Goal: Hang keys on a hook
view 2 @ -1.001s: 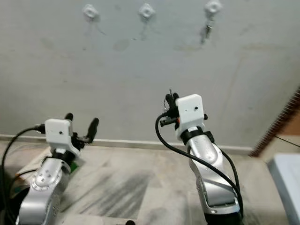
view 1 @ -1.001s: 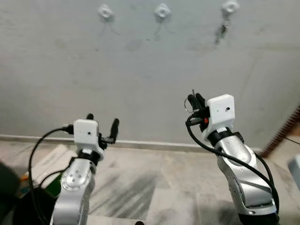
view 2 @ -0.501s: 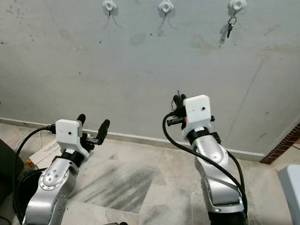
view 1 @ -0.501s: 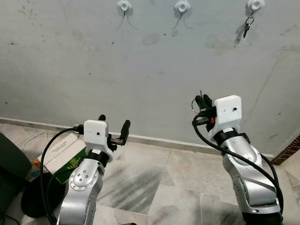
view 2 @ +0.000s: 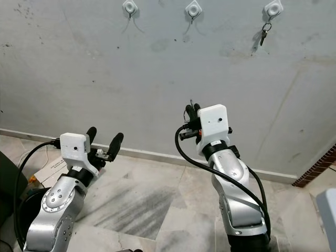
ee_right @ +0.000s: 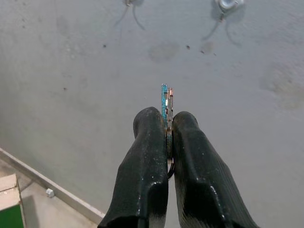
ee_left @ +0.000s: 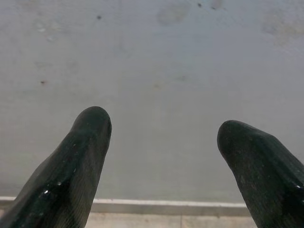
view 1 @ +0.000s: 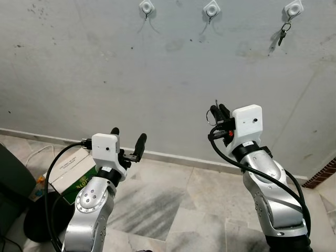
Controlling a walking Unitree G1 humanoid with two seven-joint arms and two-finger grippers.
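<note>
Right gripper (view 1: 217, 112) pinching thin flat metal keys (ee_right: 166, 99), blade upright. 3 white wall hooks high above; middle hook (view 1: 211, 9) nearly straight up from keys, empty. Right hook (view 1: 292, 8) already holds a key. Left gripper (view 1: 127, 139) spread, idle, low left.

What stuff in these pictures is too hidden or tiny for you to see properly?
- The keys in the right claw: the right wrist view shows a thin edge; the pinching fingers hide the rest, so how many is unclear.
- The hanging key on the right-hand hook: too small in the eye views to show its shape.
- The green and white box: partly behind the left arm, print unreadable.
</note>
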